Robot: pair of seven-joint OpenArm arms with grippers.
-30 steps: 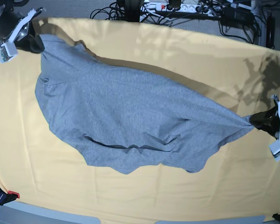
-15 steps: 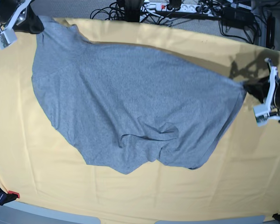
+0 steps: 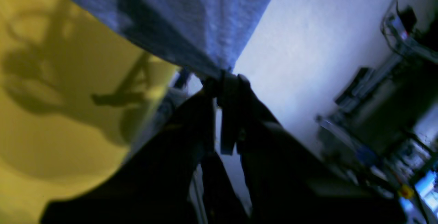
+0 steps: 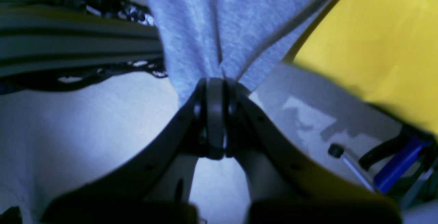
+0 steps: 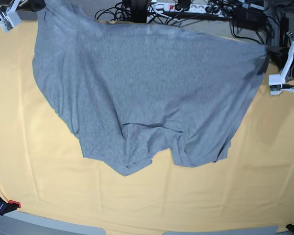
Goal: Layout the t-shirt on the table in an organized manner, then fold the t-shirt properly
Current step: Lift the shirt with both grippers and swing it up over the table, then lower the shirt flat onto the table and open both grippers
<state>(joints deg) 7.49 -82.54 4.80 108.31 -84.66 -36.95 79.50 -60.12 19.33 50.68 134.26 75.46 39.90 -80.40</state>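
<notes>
The heather-grey t-shirt (image 5: 147,93) hangs stretched between my two grippers above the table (image 5: 39,166), plain grey side toward the base camera; no lettering shows. Its lower part droops with folds toward the table's middle. My left gripper (image 5: 270,53) is at the far right, shut on a bunched corner of the t-shirt (image 3: 191,22); its black fingers (image 3: 236,90) pinch the cloth. My right gripper (image 5: 32,6) is at the top left corner, shut on the other corner of the t-shirt (image 4: 219,18), with its fingers (image 4: 214,114) pressed together on it.
Cables and a power strip (image 5: 186,7) lie on the floor beyond the table's far edge. A red-and-black clamp (image 5: 2,205) grips the table's front left corner. The grey floor (image 4: 78,121) lies below the right gripper.
Both grippers moved toward the far edge, drawing the t-shirt along. The shirt now hangs longer from back to front, and its lower hem has slid back from the table's front.
</notes>
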